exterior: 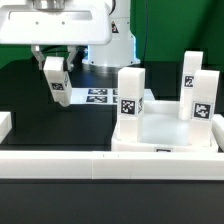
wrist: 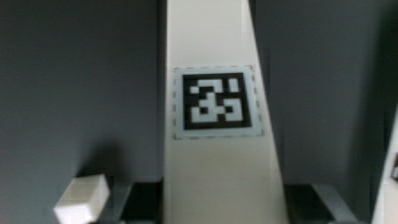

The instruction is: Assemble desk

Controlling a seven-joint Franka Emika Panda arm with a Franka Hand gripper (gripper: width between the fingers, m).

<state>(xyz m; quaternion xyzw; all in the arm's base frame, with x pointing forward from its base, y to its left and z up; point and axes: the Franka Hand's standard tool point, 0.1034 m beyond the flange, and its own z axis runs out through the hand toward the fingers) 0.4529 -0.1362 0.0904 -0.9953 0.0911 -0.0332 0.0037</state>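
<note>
The desk top (exterior: 166,133), a white tray, lies at the exterior view's right with three white tagged legs standing upright in its corners: one at the front left (exterior: 130,96), one at the back right (exterior: 190,73) and one at the front right (exterior: 201,106). My gripper (exterior: 53,68) hangs above the table at the exterior view's left, clear of the desk top. It is opening around the fourth leg (exterior: 59,91), which is tilted and held off the table. In the wrist view this leg (wrist: 217,70) runs out from between my fingers (wrist: 317,203), its tag facing the camera.
The marker board (exterior: 99,97) lies on the dark table behind the held leg. A long low white rail (exterior: 90,162) runs along the front. A white block (exterior: 5,126) sits at the exterior view's left edge. The arm's base (exterior: 112,45) stands at the back.
</note>
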